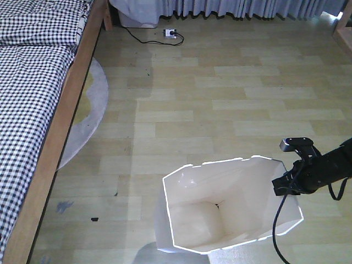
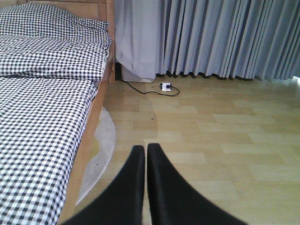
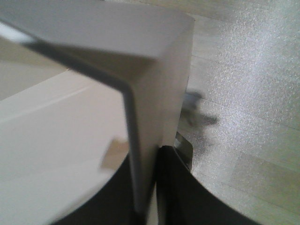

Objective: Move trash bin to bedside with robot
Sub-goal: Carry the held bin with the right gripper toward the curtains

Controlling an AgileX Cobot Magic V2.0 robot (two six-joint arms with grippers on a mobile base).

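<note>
The white trash bin (image 1: 201,201) stands on the wooden floor at the lower centre, its cream inside open to the exterior view. My right gripper (image 1: 286,185), on a thin black arm with a trailing cable, is shut on the bin's right rim. In the right wrist view the bin wall (image 3: 157,79) runs between the two black fingers (image 3: 174,180) of the right gripper (image 3: 146,157). The bedside, a light brown frame (image 1: 61,135) under gingham bedding (image 1: 27,82), lies well to the bin's left. My left gripper (image 2: 143,150) is shut on nothing, hanging above the floor beside the bed (image 2: 42,117).
A grey round rug (image 1: 92,104) pokes out from under the bed. A power strip (image 1: 170,33) with a black cable lies by the grey curtains (image 1: 247,6). A small dark mark (image 1: 94,219) is on the floor left of the bin. Wooden furniture (image 1: 344,30) shows at the top right.
</note>
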